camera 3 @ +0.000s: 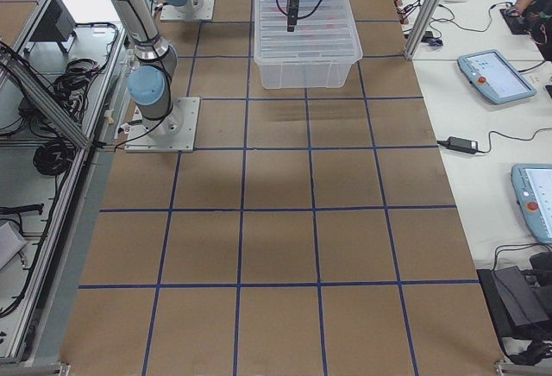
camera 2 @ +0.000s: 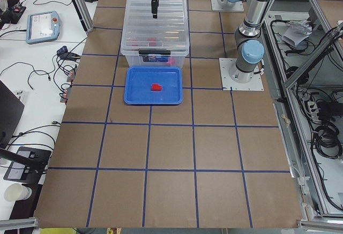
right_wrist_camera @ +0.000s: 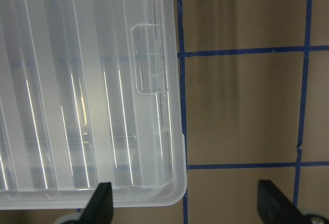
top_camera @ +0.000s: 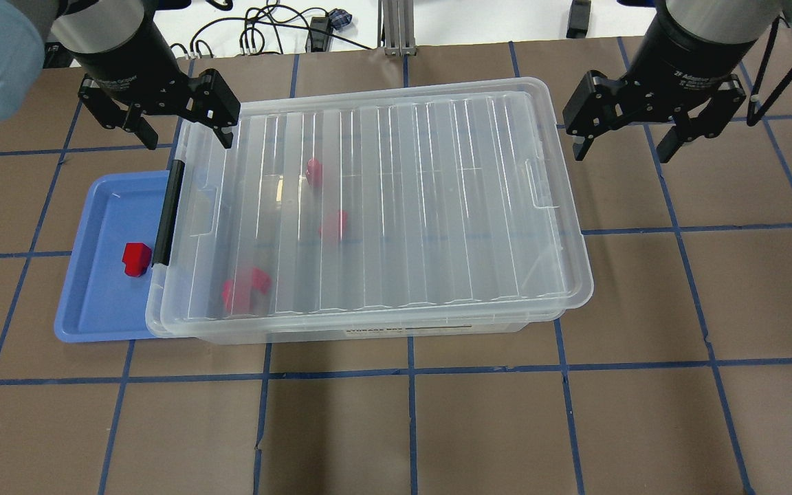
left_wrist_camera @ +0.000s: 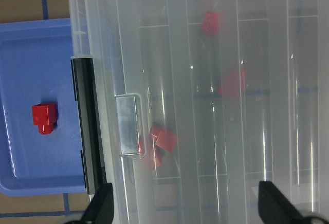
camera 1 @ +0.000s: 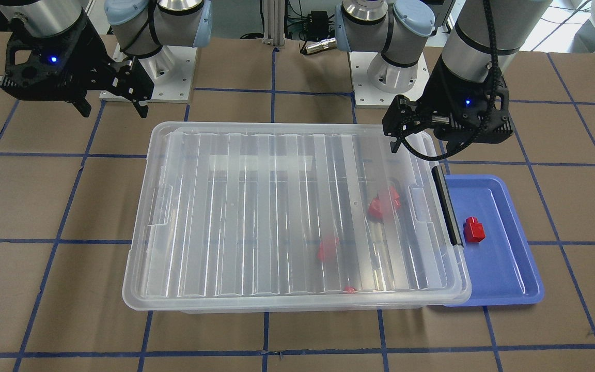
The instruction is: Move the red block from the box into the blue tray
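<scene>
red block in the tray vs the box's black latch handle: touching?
Apart. The left wrist view shows a strip of bare blue tray floor between the red block and the black latch handle; the exterior left view agrees.

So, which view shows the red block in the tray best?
Left wrist view: the red block is largest there, stud visible, lying on the tray. Front-facing and overhead views show it smaller; exterior left, a speck. Exterior right and right wrist miss it.

Brown table (top_camera: pixel 437 426) with blue tape grid. Clear lidded box (top_camera: pixel 382 333) sits on it, blue tray (top_camera: pixel 100 302) just beside its latch end.
</scene>
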Action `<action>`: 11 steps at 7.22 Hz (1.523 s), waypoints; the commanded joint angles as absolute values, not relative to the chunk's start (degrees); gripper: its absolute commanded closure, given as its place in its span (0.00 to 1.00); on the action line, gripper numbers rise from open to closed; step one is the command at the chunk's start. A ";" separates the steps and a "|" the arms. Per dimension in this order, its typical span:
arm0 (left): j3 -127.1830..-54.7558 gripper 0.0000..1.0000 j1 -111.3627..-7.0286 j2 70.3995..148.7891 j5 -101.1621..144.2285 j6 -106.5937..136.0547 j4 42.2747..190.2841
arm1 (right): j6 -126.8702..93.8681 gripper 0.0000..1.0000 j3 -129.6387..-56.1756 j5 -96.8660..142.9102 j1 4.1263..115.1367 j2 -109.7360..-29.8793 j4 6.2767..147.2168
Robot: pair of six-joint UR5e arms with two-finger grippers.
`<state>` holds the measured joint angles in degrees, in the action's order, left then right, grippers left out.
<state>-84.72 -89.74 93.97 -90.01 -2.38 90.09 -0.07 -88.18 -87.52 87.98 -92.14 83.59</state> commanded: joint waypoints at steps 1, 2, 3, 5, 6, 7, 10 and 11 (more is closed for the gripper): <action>-84.81 0.00 -89.74 94.04 -90.00 -2.37 90.09 | -0.09 0.00 -90.17 -89.82 87.98 -93.16 83.41; -84.81 0.00 -89.74 94.04 -89.91 -2.37 89.91 | -0.17 0.00 -90.18 -89.74 87.98 -93.16 83.50; -84.90 0.00 -89.74 94.04 -89.91 -2.37 90.09 | -0.18 0.00 -90.09 -89.74 87.98 -93.25 83.50; -84.99 0.00 -89.74 94.13 -89.39 -2.37 89.91 | -0.18 0.00 -90.18 -89.74 87.98 -93.25 83.50; -85.08 0.00 -89.74 93.87 -89.82 -2.37 89.91 | -0.18 0.00 -90.18 -89.74 87.98 -93.25 83.50; -85.25 0.00 -89.74 93.87 -89.82 -2.37 89.91 | -0.18 0.00 -90.18 -89.48 87.98 -93.16 83.58; -85.34 0.00 -89.74 93.78 -89.65 -2.37 89.91 | -0.26 0.00 -90.09 -89.65 87.98 -93.25 83.76; -85.52 0.00 -89.74 93.26 -89.65 -2.37 89.91 | -0.26 0.00 -90.17 -89.74 87.98 -93.25 83.59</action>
